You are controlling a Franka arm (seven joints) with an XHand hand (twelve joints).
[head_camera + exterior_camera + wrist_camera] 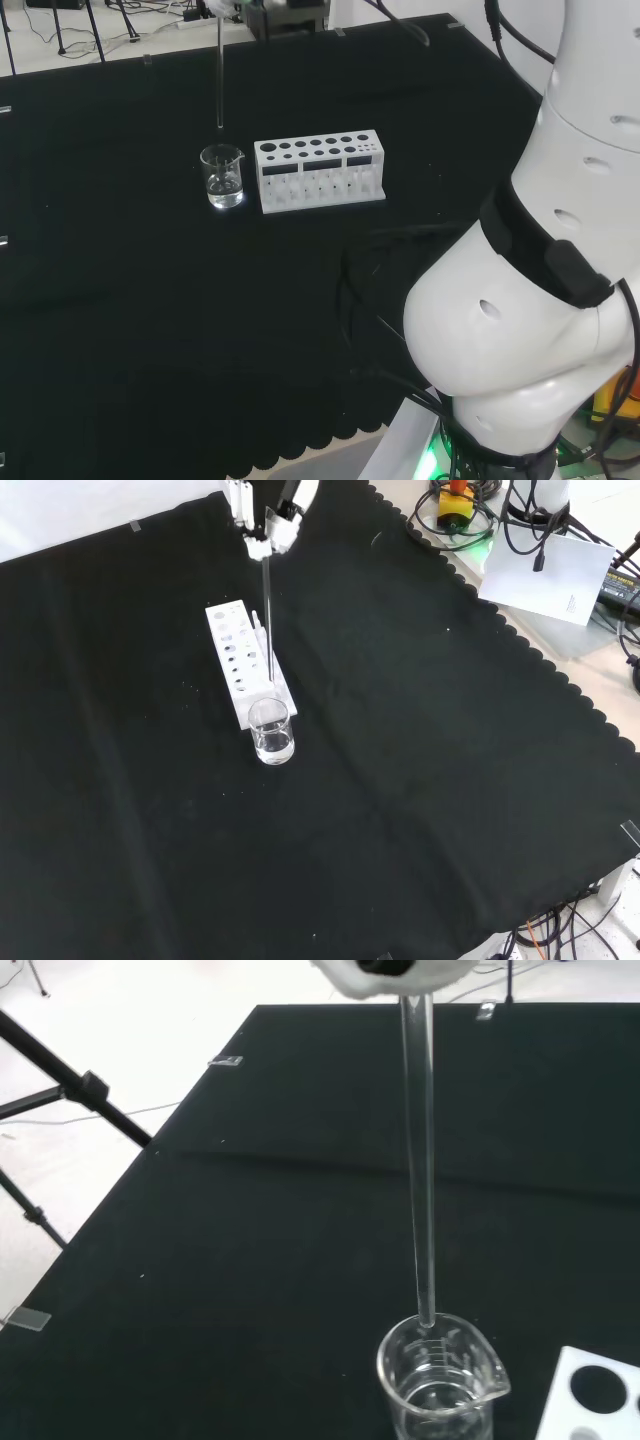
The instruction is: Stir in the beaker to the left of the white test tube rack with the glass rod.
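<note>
A: Let us start with what is nearest in the front view. What stands there?

B: The beaker (272,731), on the black cloth (450,780). It is clear glass with a little clear liquid at the bottom. Just behind it, touching or almost touching, is the white test tube rack (243,660), which runs away from the camera. In the head view the beaker (222,176) is just left of the rack (318,170), so it is the one the task means.

A: And the glass rod?

B: The glass rod (267,620) hangs nearly upright above the beaker. In the head view its lower tip (427,1322) seems to be still a little above the rim. It does not reach the liquid yet.

A: Farthest of all is the hand. What does it do?

B: The hand (270,525) is at the top of the front view. Its fingers are closed around the upper end of the rod, pinching it.

A: How will the rod handle?

B: I judge it light, stiff, smooth and easy to break. Holding it at the top end is right, but the long free length can swing. The beaker is also light and thin, so a knock against its wall could tip it or crack it. Lowering should be straight and the stirring circles small.
</note>
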